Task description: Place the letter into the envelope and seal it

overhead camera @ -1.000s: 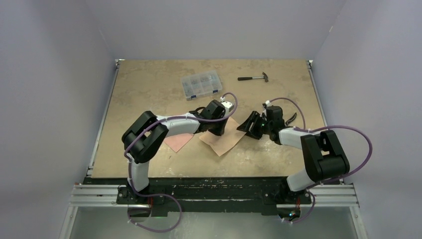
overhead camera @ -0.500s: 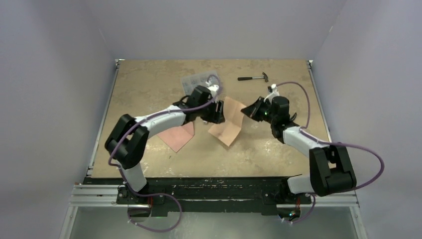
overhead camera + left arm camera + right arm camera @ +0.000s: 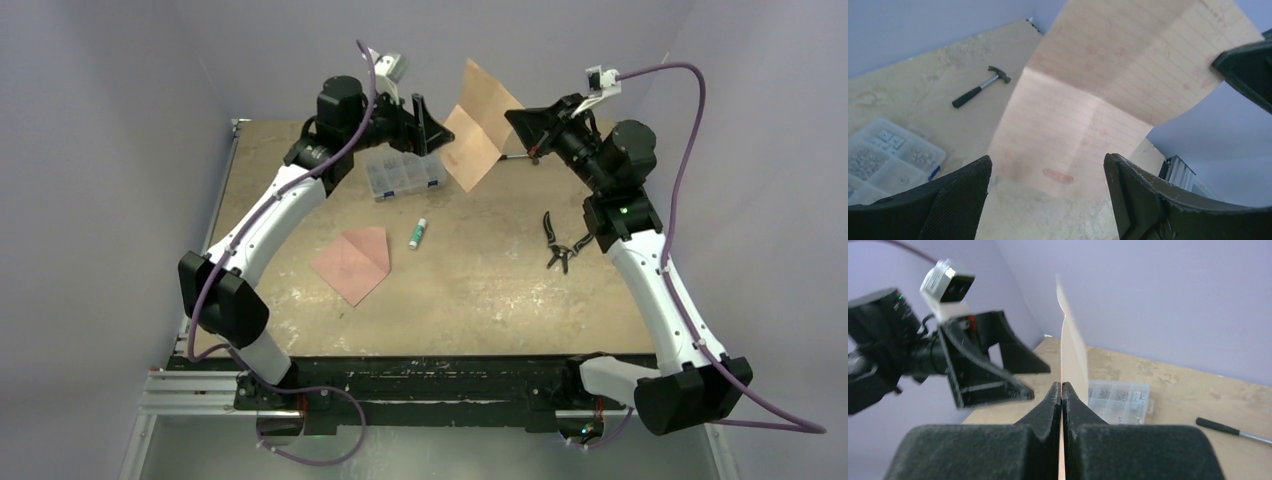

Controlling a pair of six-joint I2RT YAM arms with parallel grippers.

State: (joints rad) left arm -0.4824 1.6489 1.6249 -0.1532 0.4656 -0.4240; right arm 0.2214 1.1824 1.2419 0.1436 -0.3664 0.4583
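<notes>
The letter (image 3: 478,122), a creased peach sheet with a small red mark, hangs in the air above the back of the table. My right gripper (image 3: 517,119) is shut on its right edge; in the right wrist view the sheet (image 3: 1071,352) runs edge-on out of the closed gripper (image 3: 1062,388). My left gripper (image 3: 436,127) stands open just left of the sheet, not touching it. In the left wrist view the letter (image 3: 1088,115) fills the space beyond the wide-apart gripper (image 3: 1048,182). The pink envelope (image 3: 352,262) lies flat on the table, flap open.
A clear compartment box (image 3: 403,170) sits under the left gripper. A glue stick (image 3: 417,233) lies right of the envelope, pliers (image 3: 558,243) further right. A hammer (image 3: 979,87) lies at the back, partly hidden in the top view.
Both arms rose from the table to the back, carrying the letter up. The left gripper opened and let go of the letter; the right gripper closed on its edge.
</notes>
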